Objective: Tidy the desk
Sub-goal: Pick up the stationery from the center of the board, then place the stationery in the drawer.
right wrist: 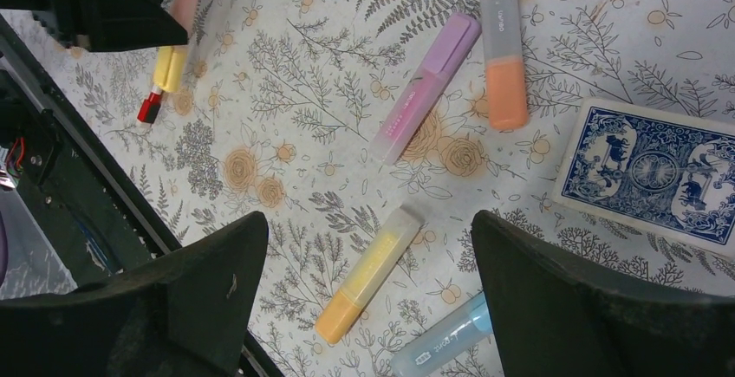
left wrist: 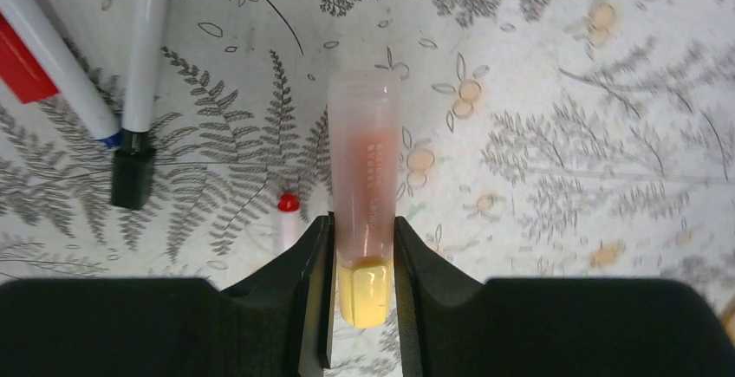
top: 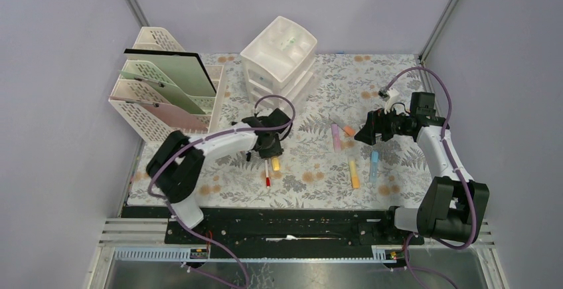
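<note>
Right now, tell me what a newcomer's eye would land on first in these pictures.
The left arm's jaws grip a yellow highlighter mid-desk, beside loose pens. Right of centre, pastel highlighters lie scattered on the fern-printed desk under the right arm's wide-open jaws, near a blue card deck. At the back stand a white drawer unit and a cream file rack.

robot test cell, plain grey walls [top: 60, 70], metal rails [top: 443, 11], cloth-covered desk [top: 312, 184]
</note>
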Controlling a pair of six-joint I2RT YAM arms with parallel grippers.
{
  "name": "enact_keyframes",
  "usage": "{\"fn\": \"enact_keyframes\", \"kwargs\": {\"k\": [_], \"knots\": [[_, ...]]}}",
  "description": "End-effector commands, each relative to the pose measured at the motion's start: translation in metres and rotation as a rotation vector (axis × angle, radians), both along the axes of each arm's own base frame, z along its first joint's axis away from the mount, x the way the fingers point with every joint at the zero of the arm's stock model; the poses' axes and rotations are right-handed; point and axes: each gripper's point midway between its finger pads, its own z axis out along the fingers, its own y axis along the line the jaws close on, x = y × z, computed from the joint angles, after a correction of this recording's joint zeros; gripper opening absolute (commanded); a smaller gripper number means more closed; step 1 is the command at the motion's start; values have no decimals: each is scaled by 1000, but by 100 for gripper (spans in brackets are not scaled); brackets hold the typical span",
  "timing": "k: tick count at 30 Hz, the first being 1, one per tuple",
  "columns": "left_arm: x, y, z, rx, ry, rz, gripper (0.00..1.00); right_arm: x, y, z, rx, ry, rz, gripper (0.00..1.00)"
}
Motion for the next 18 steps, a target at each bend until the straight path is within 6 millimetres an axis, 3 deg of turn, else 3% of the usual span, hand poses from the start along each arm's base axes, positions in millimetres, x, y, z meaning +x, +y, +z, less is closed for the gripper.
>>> {"fn": "enact_keyframes", "kwargs": {"k": [1,10,15,18], "knots": [[5,-12,48,-119,-189,-212,0,2,3,12,28,-39,11,94],[-6,-18,127,-230,-510,-576,0,3,6,11,54,-29,22,94],[7,-26,180,-179,-686,-753,0,5,6,11,63,-23,24,94],[29,-37,215,-122,-760,-818,0,5,7,12,65,-24,25,94]]}}
